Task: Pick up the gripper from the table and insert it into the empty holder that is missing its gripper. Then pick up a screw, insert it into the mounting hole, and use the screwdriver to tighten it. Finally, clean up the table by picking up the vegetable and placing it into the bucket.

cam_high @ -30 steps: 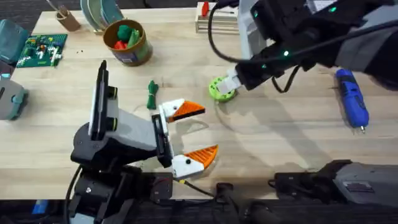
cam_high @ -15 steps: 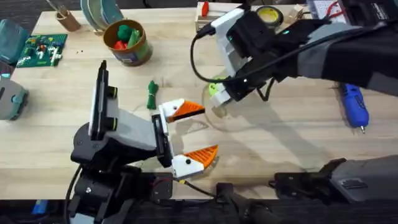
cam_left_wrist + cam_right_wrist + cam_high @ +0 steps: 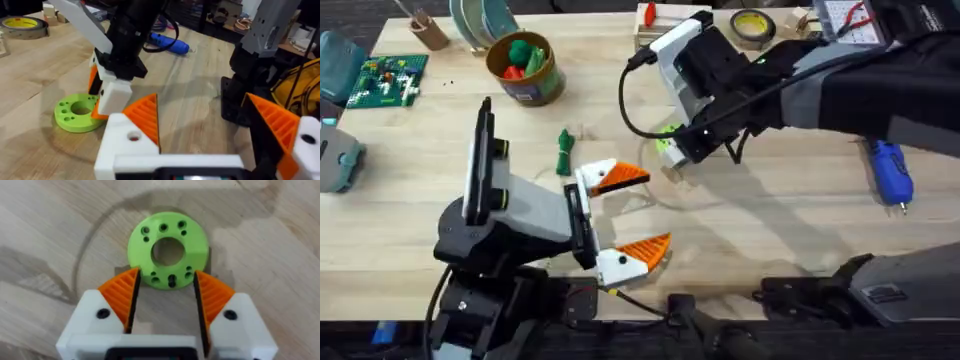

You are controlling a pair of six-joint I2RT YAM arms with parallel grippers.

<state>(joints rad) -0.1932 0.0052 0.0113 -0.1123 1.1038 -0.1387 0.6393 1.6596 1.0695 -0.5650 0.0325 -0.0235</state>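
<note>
Over mid-table, the right gripper (image 3: 166,296) hangs with fingers apart above the green disc (image 3: 168,250), gripping nothing; the left gripper (image 3: 625,215) waits open. Judged best: descend squarely, centring both pads before closing.

On the table (image 3: 770,225): one green disc (image 3: 168,250), one screwdriver (image 3: 889,171), one vegetable (image 3: 565,153), one bucket (image 3: 525,68), one tape roll (image 3: 751,24).

Overhead looks down and forward across the counter (image 3: 790,215). Both wrist views sit close, sharing the green disc (image 3: 77,112) (image 3: 168,250).
</note>
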